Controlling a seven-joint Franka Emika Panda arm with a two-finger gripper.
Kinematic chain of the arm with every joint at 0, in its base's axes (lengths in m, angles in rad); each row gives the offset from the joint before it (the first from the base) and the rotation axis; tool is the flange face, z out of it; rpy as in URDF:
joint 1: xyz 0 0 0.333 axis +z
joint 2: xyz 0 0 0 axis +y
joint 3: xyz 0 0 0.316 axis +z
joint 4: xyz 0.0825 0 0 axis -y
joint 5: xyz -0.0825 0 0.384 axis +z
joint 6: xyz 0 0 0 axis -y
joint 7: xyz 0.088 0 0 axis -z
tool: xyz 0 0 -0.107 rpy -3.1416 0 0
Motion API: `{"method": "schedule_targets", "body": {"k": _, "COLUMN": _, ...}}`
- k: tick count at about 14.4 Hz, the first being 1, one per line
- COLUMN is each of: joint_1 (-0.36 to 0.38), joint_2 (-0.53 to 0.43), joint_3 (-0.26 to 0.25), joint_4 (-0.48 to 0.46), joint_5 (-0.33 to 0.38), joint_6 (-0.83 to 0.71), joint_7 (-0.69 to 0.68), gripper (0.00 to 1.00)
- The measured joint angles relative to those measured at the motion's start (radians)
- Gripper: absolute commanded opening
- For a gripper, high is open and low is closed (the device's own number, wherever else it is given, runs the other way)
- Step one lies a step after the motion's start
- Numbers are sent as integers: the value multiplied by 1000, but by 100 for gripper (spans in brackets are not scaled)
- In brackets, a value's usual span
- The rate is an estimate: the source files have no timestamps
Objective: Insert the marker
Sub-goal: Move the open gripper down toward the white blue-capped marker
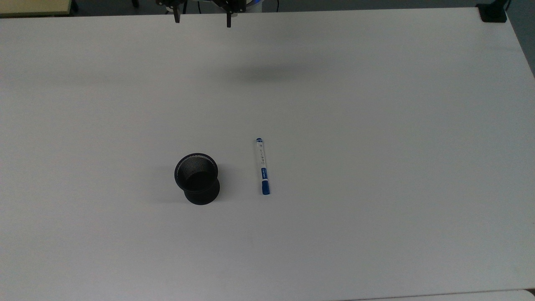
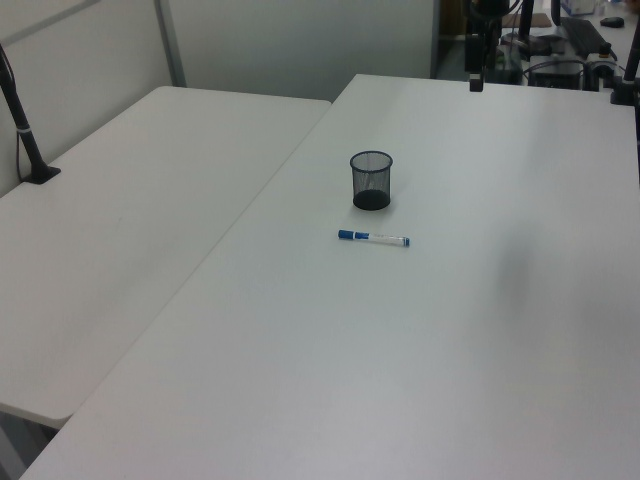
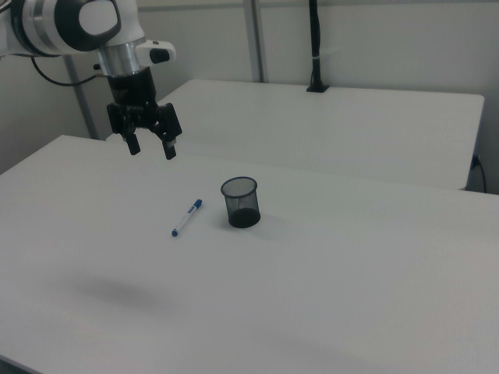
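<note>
The marker (image 1: 263,166), white with a blue cap and blue end, lies flat on the white table (image 1: 376,125), just to the top view's right of an upright black mesh cup (image 1: 197,178). Marker (image 2: 373,238) and cup (image 2: 371,180) sit mid-table in the left view; the right view shows the marker (image 3: 186,217) left of the cup (image 3: 240,202). My gripper (image 3: 152,146) hangs open and empty high above the table, well away from both, its fingers at the top view's upper edge (image 1: 202,20) and the left view's top (image 2: 476,80).
A second white table (image 2: 130,230) adjoins on the left view's left, with a black stand (image 2: 25,130) clamped to it. A black clamp (image 1: 493,12) sits at the top view's upper right corner. Bare tabletop surrounds the cup and marker.
</note>
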Motion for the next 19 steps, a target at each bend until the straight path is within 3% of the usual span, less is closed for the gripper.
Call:
{"method": "schedule_targets", "body": {"k": 13, "joint_1": 0, "joint_2": 0, "joint_3": 0, "joint_4": -5, "joint_5": 0, "joint_6": 1, "joint_7": -1, "gripper": 100}}
{"method": "schedule_targets", "body": {"k": 19, "joint_1": 9, "joint_2": 60, "joint_3": 9, "joint_4": -17, "joint_5": 4, "joint_6": 148, "joint_7": -1, "gripper": 100}}
